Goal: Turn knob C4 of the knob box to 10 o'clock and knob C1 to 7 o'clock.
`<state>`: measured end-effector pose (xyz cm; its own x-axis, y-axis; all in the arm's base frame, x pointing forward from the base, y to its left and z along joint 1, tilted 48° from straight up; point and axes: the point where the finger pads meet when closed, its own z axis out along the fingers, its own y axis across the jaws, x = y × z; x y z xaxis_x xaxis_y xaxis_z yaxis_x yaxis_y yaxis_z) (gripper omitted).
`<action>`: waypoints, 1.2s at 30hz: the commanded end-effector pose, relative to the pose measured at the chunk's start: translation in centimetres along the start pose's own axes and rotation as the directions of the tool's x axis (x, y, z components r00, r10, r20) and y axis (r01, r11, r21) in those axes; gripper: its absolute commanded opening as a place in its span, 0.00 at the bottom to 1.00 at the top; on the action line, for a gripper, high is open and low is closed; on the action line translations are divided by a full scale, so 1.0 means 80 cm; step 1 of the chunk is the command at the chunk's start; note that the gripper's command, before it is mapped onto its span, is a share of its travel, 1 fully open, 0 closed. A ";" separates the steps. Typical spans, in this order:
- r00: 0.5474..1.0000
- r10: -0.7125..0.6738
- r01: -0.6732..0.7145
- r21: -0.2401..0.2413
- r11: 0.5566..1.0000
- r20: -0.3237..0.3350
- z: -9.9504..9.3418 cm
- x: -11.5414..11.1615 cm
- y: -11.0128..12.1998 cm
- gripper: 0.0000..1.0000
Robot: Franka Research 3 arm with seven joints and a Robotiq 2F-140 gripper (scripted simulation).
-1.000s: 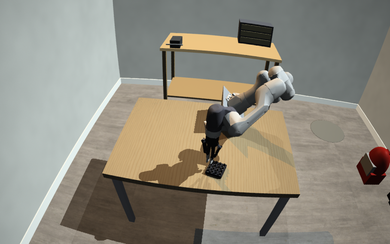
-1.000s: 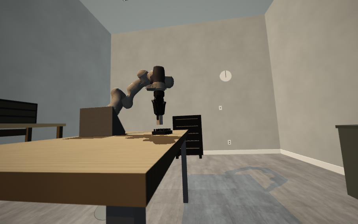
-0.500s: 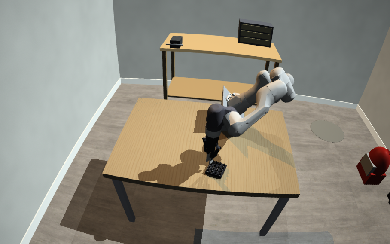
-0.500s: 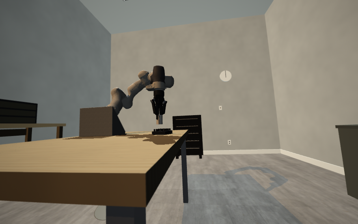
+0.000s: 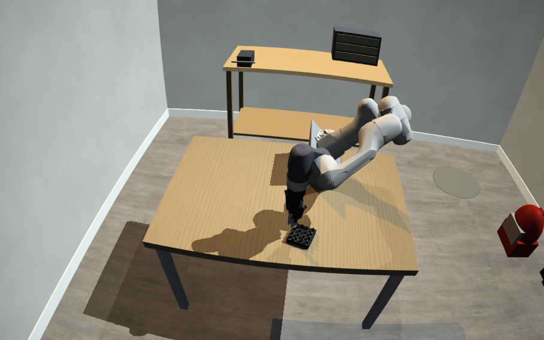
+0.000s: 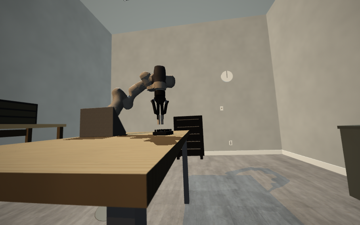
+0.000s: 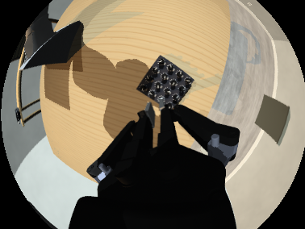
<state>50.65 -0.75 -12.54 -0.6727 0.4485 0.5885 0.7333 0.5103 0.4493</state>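
Right now the small, flat, black square knob box (image 5: pixel 301 236) is resting on the tan wooden worktop (image 5: pixel 224 192) close to its near edge, a little right of the middle in the top view, and the black two-finger gripper (image 5: pixel 293 219) is hanging just above it and clear of it, over the corner lying toward the arm. The fingers are standing close together with only a narrow slot between them, and they are gripping nothing; the exterior view shows open air between the fingertips (image 6: pixel 160 122) and the knobs.

Judging by its look, the box is going to behave as a rigid, light, low block on short feet, so a sideways shove could slide or tip it; any force is better applied as a pure twist on one knob. The knobs are appearing as tiny, hard, smooth stubs packed tightly in a grid, so the hold belongs on the sides of a single knob, taken from straight above, with the fingers opened just enough to straddle it and miss its neighbours.

Being square, the box is offering no real long axis. In the wrist view it (image 7: pixel 165 84) is sitting as a diamond, corners turned relative to the worktop edges. Which side carries the socket is too small to tell, so its rear, the rows and the knob lines are not readable.
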 end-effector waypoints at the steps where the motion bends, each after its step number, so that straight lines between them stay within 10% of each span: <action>1: 0.988 0.155 -0.155 0.002 0.988 -0.011 0.001 0.002 0.002 0.12; 36: 0.777 0.629 -0.629 0.001 0.777 -0.008 -0.009 0.001 0.005 0.12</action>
<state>50.91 -1.24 -11.92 -0.2001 0.6472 0.7356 0.9752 0.2040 0.0858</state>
